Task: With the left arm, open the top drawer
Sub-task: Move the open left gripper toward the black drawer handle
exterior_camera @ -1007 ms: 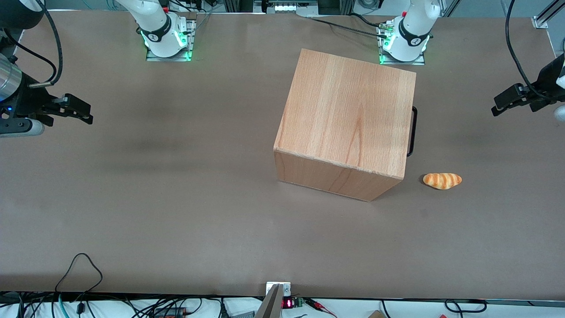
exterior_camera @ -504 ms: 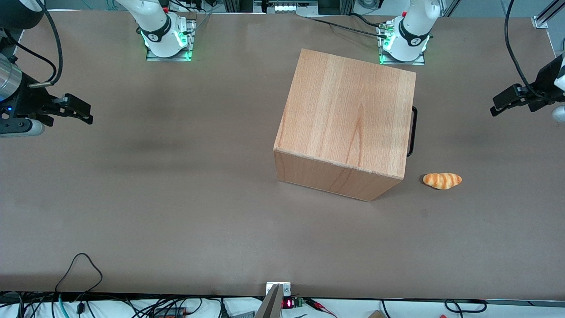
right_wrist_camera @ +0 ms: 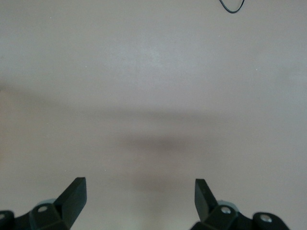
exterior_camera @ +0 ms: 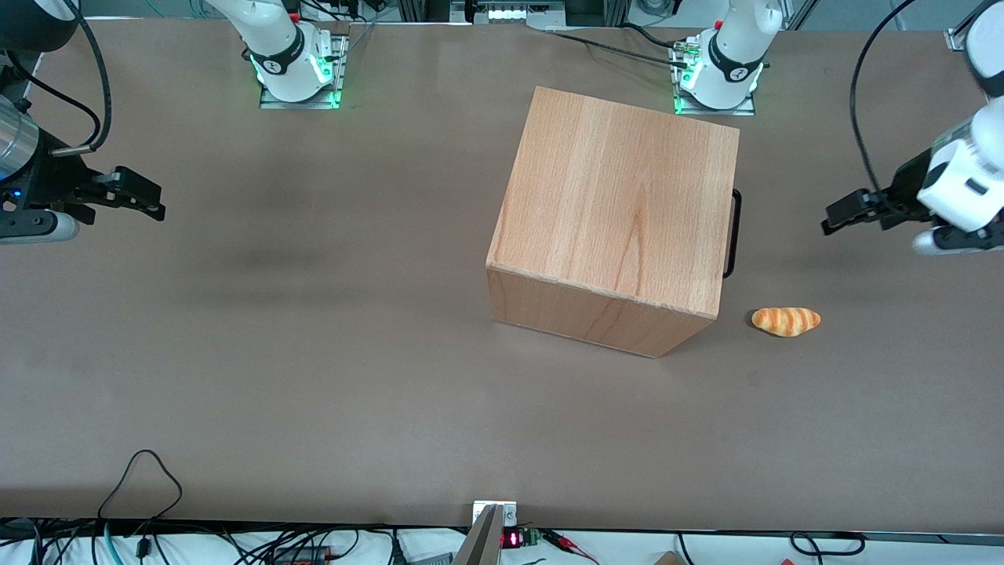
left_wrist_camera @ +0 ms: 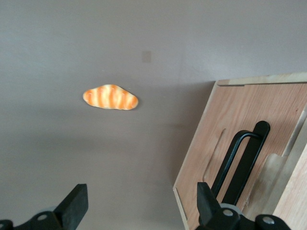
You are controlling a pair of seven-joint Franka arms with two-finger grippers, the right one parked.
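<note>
top drawer [left_wrist_camera: 225, 143] shut, handle facing gripper [exterior_camera: 833, 217]

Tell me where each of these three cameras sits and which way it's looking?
Front view: high up, facing both arms across the table; shows the wooden cabinet, bread roll and the left arm's gripper.
Left wrist view: on the working arm, looking down past its open fingers at the roll and the drawer's black handle.
Right wrist view: on the parked arm; only its fingers over tabletop.
Front and left wrist views share roll, cabinet and handle.
</note>
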